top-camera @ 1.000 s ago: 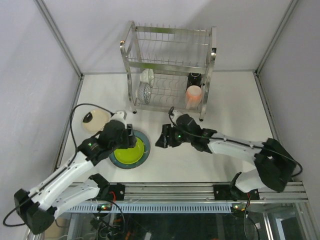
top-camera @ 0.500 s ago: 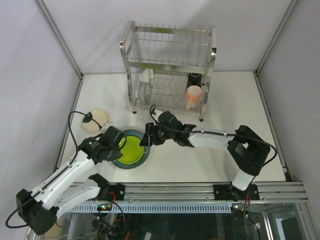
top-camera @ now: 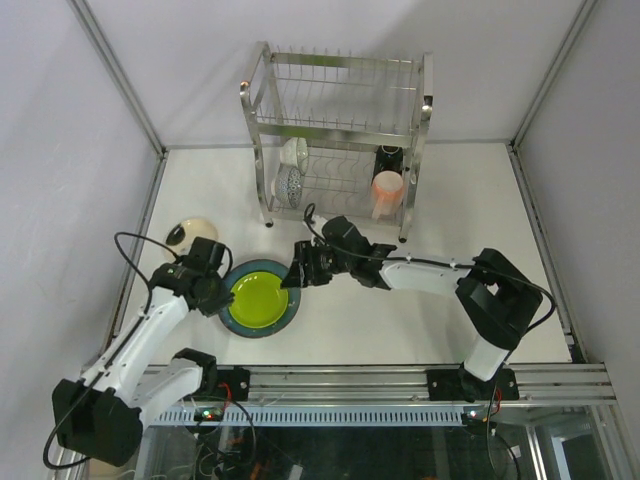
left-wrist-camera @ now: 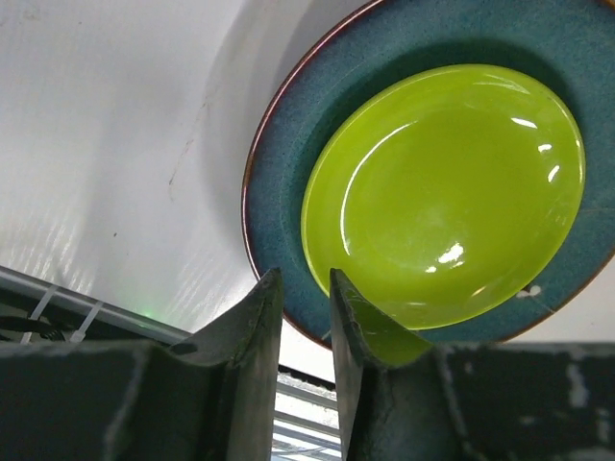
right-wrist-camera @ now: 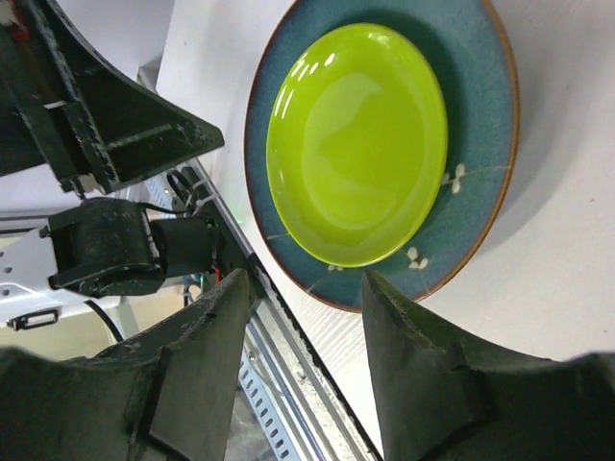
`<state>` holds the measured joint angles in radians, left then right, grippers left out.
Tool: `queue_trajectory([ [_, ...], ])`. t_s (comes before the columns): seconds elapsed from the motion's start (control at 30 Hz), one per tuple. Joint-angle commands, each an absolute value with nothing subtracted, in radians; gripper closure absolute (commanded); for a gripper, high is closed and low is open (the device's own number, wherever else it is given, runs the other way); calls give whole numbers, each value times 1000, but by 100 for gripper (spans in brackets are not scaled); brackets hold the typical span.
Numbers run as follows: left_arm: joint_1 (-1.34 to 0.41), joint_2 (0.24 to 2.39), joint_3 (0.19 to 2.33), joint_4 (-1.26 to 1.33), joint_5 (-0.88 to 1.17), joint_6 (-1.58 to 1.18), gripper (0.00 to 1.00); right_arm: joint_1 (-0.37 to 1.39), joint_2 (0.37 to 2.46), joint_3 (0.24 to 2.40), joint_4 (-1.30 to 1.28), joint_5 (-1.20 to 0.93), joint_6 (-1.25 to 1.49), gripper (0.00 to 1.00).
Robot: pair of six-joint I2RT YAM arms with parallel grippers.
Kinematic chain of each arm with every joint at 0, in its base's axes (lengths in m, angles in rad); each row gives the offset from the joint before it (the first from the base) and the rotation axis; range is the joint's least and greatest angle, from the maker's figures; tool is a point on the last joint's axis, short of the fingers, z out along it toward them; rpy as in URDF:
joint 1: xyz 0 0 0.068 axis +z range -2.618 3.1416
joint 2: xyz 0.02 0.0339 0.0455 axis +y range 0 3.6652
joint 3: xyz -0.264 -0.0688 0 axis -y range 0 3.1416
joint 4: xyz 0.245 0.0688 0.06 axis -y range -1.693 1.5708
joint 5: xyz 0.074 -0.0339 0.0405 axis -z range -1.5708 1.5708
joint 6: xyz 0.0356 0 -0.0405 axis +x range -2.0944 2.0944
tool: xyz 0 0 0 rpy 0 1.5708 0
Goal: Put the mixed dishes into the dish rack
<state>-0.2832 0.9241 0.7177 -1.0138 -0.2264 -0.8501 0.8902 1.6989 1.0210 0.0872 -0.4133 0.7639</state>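
Note:
The lime-green plate [top-camera: 257,300] lies inside the large blue-grey plate [top-camera: 284,316] on the table. My left gripper [top-camera: 207,287] is at that plate's left rim, narrowly open and empty; its wrist view shows both plates [left-wrist-camera: 442,192] [left-wrist-camera: 279,192] past the fingertips [left-wrist-camera: 304,279]. My right gripper [top-camera: 298,272] is open and empty at the right rim [right-wrist-camera: 307,288], over the plates [right-wrist-camera: 356,144] [right-wrist-camera: 480,144]. The cream black-marked plate [top-camera: 186,238] lies at the left. The dish rack [top-camera: 340,130] holds the pink mug [top-camera: 386,190], black mug [top-camera: 389,158], patterned bowl [top-camera: 290,186] and saucer [top-camera: 295,152].
White walls enclose the table on the left, right and back. A metal rail [top-camera: 380,380] runs along the near edge by the arm bases. The left arm's cable [top-camera: 130,245] loops beside the cream plate.
My left gripper has drawn back leftward from above the plates to their left rim. My right gripper has moved left to the plates' right rim and holds there.

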Motion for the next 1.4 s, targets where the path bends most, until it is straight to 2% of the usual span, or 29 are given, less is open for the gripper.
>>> queue_trajectory([
  [0.0,-273,976,716,-947,-190,-833,73,831,1695,1064,152,-479,766,50],
  [0.13,-273,1036,716,-925,-201,-830,83,802,1705,1066,149,-513,772,50],
  [0.7,-271,1190,677,-864,-229,-812,79,785,1715,1066,185,-556,785,48],
  [1.0,-256,1272,664,-792,-229,-778,83,793,1761,1096,118,-561,767,48],
  [1.37,-258,1350,691,-740,-201,-748,84,810,1828,1130,73,-547,753,44],
])
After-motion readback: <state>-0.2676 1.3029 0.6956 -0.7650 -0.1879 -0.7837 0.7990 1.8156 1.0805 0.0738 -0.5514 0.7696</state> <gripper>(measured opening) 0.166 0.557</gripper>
